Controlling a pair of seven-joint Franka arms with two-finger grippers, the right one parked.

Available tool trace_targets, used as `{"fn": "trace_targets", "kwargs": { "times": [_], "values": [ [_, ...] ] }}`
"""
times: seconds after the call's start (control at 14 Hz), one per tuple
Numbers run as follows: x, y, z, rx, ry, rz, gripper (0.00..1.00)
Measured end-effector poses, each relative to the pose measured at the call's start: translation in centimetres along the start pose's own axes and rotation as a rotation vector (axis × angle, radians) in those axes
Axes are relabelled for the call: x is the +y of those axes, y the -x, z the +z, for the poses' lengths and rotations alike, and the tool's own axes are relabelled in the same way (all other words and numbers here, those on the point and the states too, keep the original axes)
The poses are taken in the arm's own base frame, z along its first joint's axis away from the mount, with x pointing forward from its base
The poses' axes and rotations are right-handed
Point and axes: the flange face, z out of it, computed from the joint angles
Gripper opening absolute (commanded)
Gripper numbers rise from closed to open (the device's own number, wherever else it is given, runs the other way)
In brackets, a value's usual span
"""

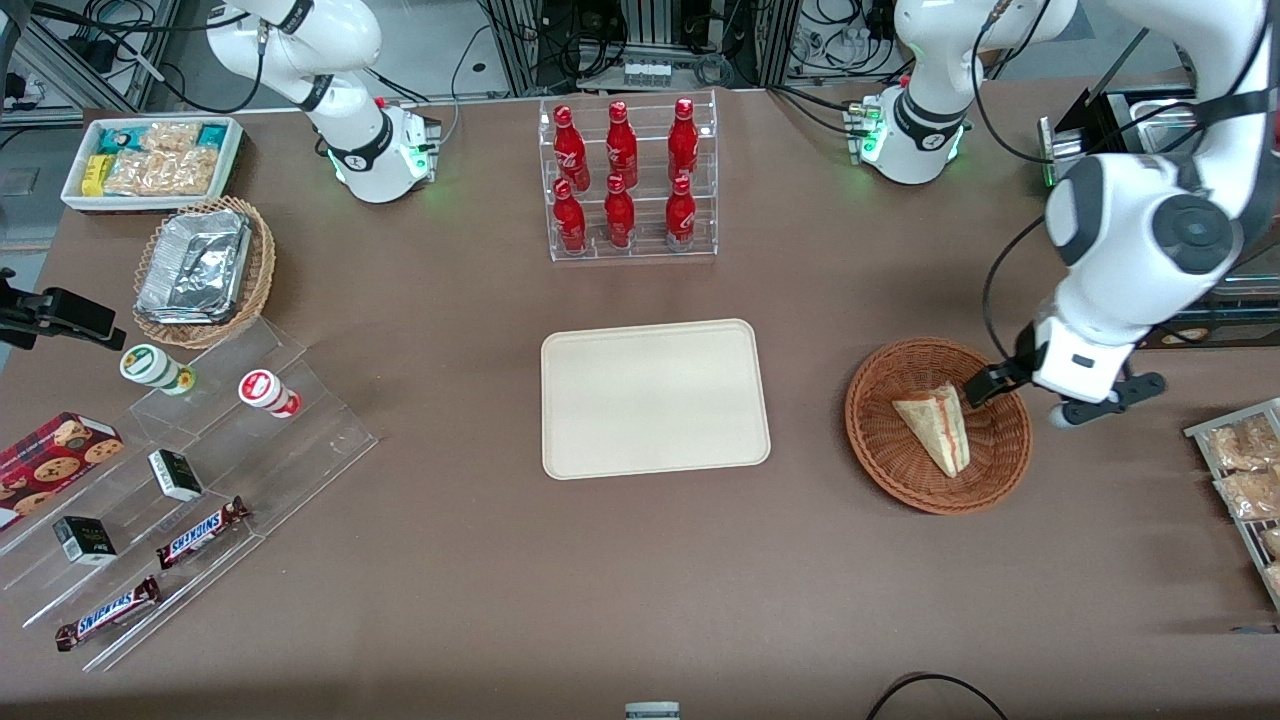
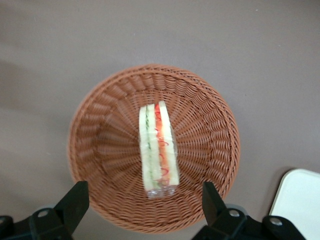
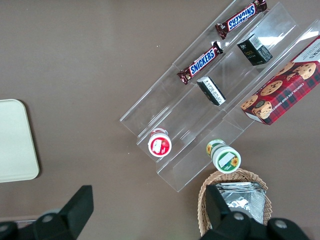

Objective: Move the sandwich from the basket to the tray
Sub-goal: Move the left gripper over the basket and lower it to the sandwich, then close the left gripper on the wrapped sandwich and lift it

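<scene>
I am on the reach step: my tool hangs wide open above the basket, at the sandwich's 2 o'clock, and I must next descend, straddle the wedge lying inside and close.

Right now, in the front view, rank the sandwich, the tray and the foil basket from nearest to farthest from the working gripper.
The left gripper hangs open over the basket's rim.
1. Sandwich: in that basket, just beside the gripper.
2. Tray: mid-table, toward the parked arm.
3. Foil basket: at the parked arm's end of the table.
</scene>
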Motion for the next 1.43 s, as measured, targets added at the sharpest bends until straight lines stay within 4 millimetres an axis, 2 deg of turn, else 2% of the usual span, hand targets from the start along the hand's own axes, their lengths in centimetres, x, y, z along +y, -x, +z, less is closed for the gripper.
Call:
{"fn": "trace_targets", "kwargs": {
  "times": [0.29, 0.93, 1.0, 1.14, 1.21, 1.43],
  "values": [
    [-0.1, 1.9, 3.9, -0.011, -0.001, -0.032, 1.0],
    [0.1, 1.9, 12.3, -0.042, 0.004, -0.039, 0.99],
    [0.1, 1.9, 12.9, -0.043, 0.006, -0.04, 0.85],
    [0.1, 2.0, 13.5, -0.048, 0.004, -0.039, 0.05],
    [0.2, 2.0, 13.5, -0.048, 0.005, -0.037, 0.0],
    [0.9, 2.1, 13.1, -0.042, 0.008, -0.024, 0.0]
  ]
}}
